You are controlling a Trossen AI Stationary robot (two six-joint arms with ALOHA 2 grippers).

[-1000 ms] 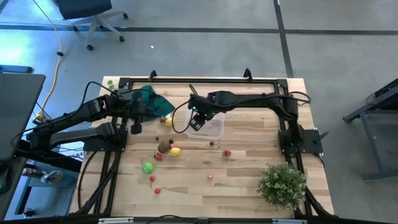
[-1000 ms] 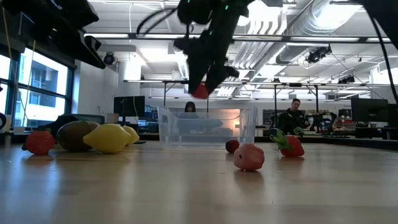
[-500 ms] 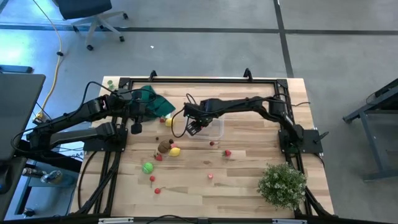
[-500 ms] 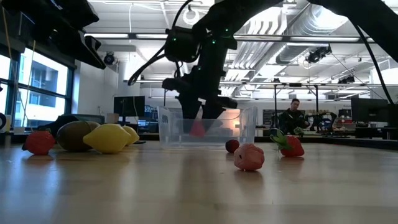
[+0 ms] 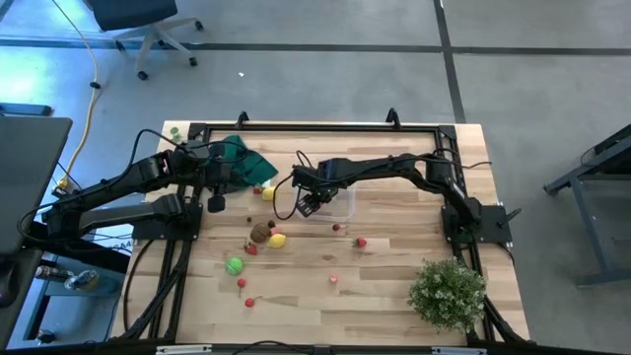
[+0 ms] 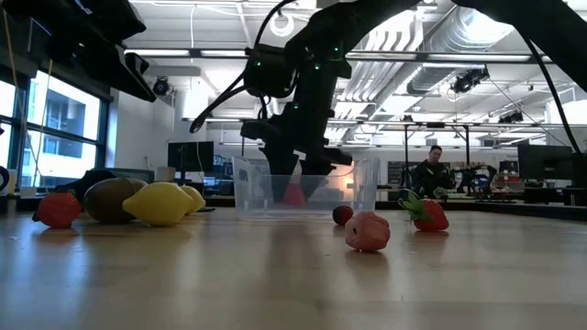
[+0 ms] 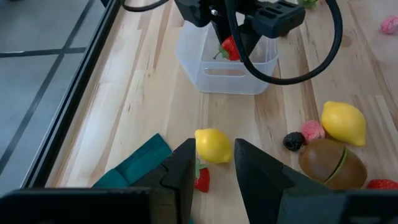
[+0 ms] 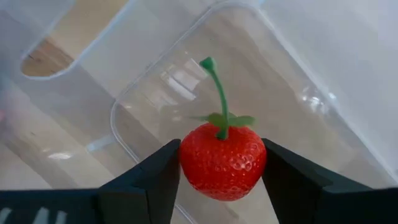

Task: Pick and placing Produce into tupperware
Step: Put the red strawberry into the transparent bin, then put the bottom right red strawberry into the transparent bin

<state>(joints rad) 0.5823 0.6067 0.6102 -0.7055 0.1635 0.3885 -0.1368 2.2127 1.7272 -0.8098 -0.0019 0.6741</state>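
The red toy strawberry with a green stem (image 8: pixel 222 159) is the piece in hand, and I describe the table from my left side to my right.

On the left, my left gripper (image 7: pixel 211 169) waits over the dark green folded cloth (image 5: pixel 240 158), its fingers a little apart and holding nothing. Just ahead of it lies a small round yellow toy fruit (image 7: pixel 213 145). Further on sit a yellow toy lemon (image 7: pixel 344 122) and a brown oval toy kiwi (image 7: pixel 331 162).

In the middle stands the small clear rectangular plastic tub (image 5: pixel 335 205). My right gripper (image 8: pixel 222 168) reaches down inside it, and the strawberry sits between my two fingers (image 8: pixel 155 177), which flank it on both sides. Whether I grip it or have just let go, I cannot tell.

The risk, as I judge it: if the berry sticks to one finger, it may ride up with me and drop outside. Lifting at an angle could also catch the tub's wall and drag or tip it. To the right, a bushy pale-green plant (image 5: pixel 449 290) stands well apart.
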